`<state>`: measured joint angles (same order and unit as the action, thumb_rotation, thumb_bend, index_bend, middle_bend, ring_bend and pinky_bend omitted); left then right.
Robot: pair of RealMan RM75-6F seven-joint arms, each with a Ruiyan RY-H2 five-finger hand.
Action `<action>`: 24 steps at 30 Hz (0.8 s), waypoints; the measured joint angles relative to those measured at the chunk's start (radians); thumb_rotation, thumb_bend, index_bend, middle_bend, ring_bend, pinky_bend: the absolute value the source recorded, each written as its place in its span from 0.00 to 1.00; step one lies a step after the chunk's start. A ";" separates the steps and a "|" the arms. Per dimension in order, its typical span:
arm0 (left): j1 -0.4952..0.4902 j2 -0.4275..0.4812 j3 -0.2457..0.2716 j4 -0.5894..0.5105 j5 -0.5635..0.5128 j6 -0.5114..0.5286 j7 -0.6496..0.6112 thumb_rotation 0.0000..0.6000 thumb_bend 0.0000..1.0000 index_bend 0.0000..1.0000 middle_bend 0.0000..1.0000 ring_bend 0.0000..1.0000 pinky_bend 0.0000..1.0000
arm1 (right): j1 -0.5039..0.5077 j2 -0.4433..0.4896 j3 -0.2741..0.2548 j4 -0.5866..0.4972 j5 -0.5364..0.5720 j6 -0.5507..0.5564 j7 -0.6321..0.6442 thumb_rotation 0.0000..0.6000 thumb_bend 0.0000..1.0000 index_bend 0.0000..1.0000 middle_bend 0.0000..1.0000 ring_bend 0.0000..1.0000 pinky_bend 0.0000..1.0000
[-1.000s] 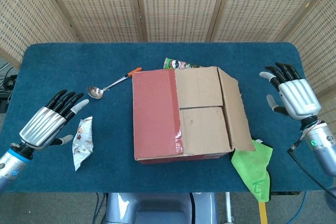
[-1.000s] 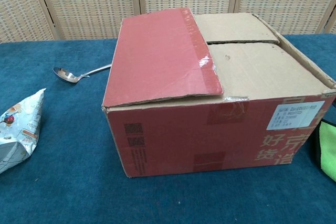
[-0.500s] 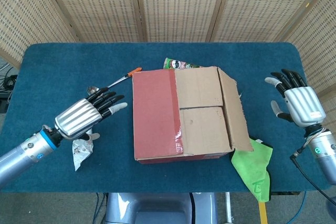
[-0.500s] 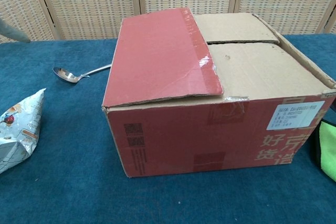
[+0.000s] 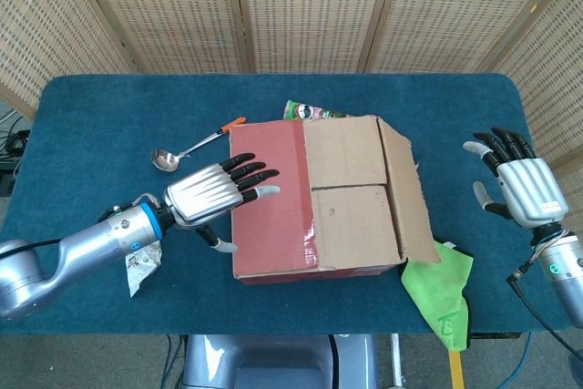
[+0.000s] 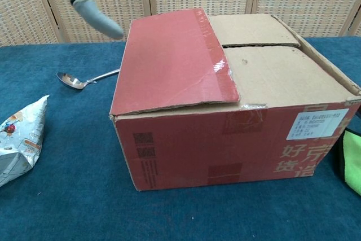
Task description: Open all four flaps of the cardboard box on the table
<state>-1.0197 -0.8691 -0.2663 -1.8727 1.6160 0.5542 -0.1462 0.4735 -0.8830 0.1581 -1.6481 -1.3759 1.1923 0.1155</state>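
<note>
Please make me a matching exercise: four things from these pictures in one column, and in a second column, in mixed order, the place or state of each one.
Things:
1. left hand
2. right hand
3. spoon
4. green cloth

Places or states:
A. lies on the table at the box's near right corner
B. fingers spread, over the red flap of the cardboard box
C. lies on the table to the left of the box, orange handle tip
D. open, far to the right of the box, holding nothing

Pairs: 1-B, 2-D, 3-C, 4-A

One box [image 5: 319, 198], one spoon [image 5: 167, 160], two packets [image 5: 143, 255]
</note>
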 measured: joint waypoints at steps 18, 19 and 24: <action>-0.223 -0.208 -0.029 0.158 -0.219 -0.205 0.059 0.29 0.60 0.14 0.05 0.00 0.00 | -0.007 -0.013 0.008 0.014 -0.010 -0.007 0.019 1.00 0.52 0.18 0.14 0.00 0.06; -0.232 -0.223 -0.028 0.173 -0.230 -0.210 0.063 0.29 0.59 0.14 0.05 0.00 0.00 | -0.007 -0.014 0.008 0.015 -0.011 -0.008 0.021 1.00 0.52 0.18 0.14 0.00 0.06; -0.285 -0.302 -0.017 0.262 -0.291 -0.234 0.090 0.29 0.58 0.15 0.05 0.00 0.00 | -0.010 -0.015 0.010 0.023 -0.013 -0.008 0.028 1.00 0.52 0.18 0.14 0.00 0.06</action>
<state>-1.3046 -1.1711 -0.2836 -1.6109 1.3254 0.3198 -0.0559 0.4633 -0.8977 0.1683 -1.6248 -1.3889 1.1844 0.1432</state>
